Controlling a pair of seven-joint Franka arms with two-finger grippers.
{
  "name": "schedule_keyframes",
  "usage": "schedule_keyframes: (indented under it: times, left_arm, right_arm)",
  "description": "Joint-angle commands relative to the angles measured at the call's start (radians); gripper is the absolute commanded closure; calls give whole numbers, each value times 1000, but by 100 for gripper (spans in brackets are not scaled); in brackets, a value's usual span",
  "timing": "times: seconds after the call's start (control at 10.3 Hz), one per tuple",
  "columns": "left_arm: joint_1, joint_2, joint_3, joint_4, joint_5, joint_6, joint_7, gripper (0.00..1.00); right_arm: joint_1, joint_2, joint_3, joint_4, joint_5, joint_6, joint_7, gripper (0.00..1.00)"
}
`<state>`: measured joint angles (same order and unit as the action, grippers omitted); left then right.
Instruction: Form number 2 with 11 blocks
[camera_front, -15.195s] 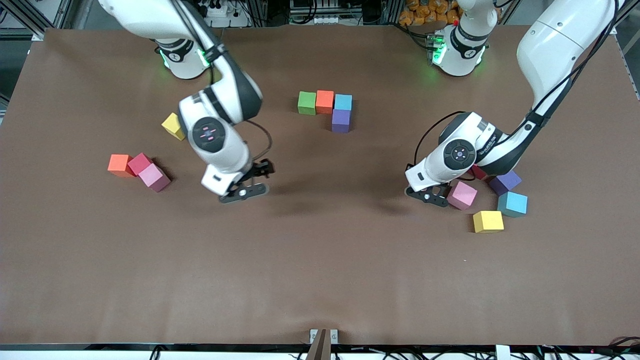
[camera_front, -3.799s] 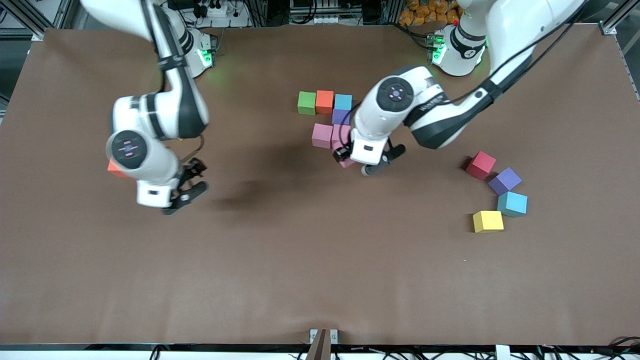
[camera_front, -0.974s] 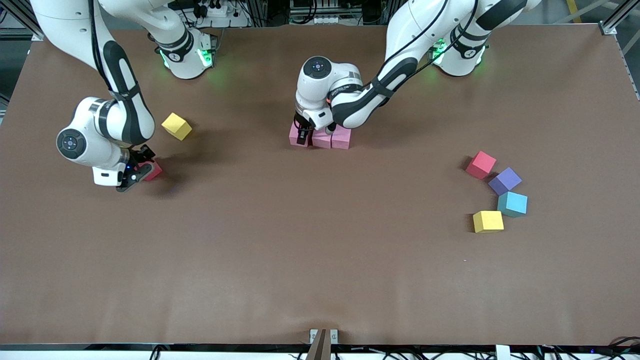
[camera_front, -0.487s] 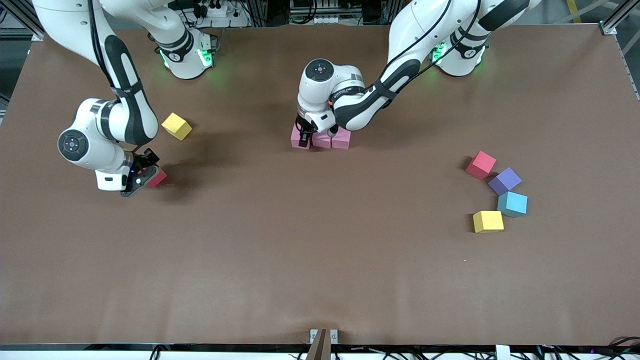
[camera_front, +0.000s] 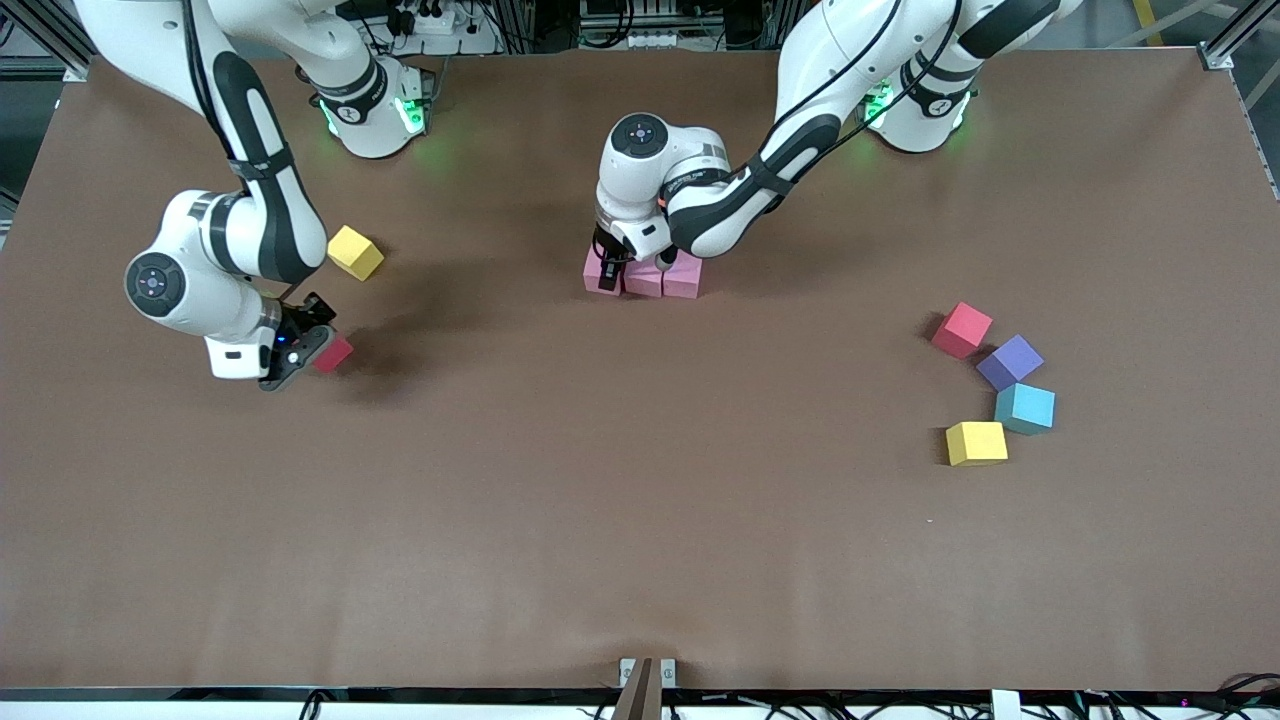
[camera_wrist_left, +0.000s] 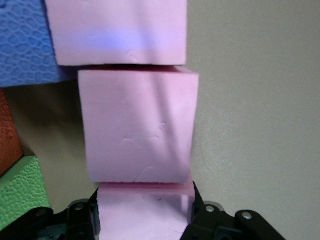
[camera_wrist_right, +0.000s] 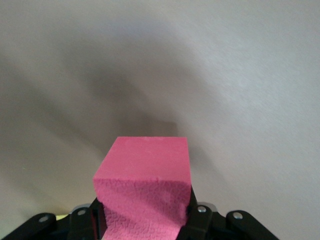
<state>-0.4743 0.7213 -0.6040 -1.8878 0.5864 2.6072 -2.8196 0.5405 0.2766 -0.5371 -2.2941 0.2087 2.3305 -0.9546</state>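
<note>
Nearest the front camera, a yellow block (camera_front: 976, 443), light blue block (camera_front: 1025, 408), purple block (camera_front: 1010, 361) and red block (camera_front: 962, 330) sit loose on the matte brown table (camera_front: 640, 520) at the left arm's end. The right gripper (camera_front: 300, 348) is clamped on a red cube (camera_front: 333, 353) in the air. Mid-table, the left gripper (camera_front: 608, 272) is clenched on the end pink block (camera_front: 598, 272) of a three-pink row.

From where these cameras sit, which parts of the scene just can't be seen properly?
- Front view: the left arm covers the green, orange, blue and purple blocks; only the pink row shows.
- Left wrist view: those blocks are cut off at the picture's edge: green, orange, blue.
- Front view: the right claw hides most of its red block.
- Right wrist view: that block's lower part is cut off.
</note>
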Motion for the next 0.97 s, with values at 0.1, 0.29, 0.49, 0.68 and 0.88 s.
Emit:
schedule_keyframes:
  times: [0.1, 0.29, 0.49, 0.68, 0.88]
  left_arm:
    - [-4, -22, -2, -53, 90, -13, -291, 55]
    - [-1, -22, -2, -53, 90, -15, -291, 51]
    - [14, -23, -3, -54, 90, -15, -291, 51]
    - [17, -23, -3, -54, 90, -18, -288, 51]
    - [20, -22, -2, -53, 90, -25, -274, 50]
  right_arm:
    - [9, -30, 70, -13, 73, -10, -26, 90]
    - [48, -28, 85, -13, 121, -2, -24, 91]
    - [87, -27, 91, -13, 150, 1, -20, 91]
    - [143, -23, 91, -11, 210, 4, -12, 93]
    - [182, -19, 89, -11, 247, 38, 43, 93]
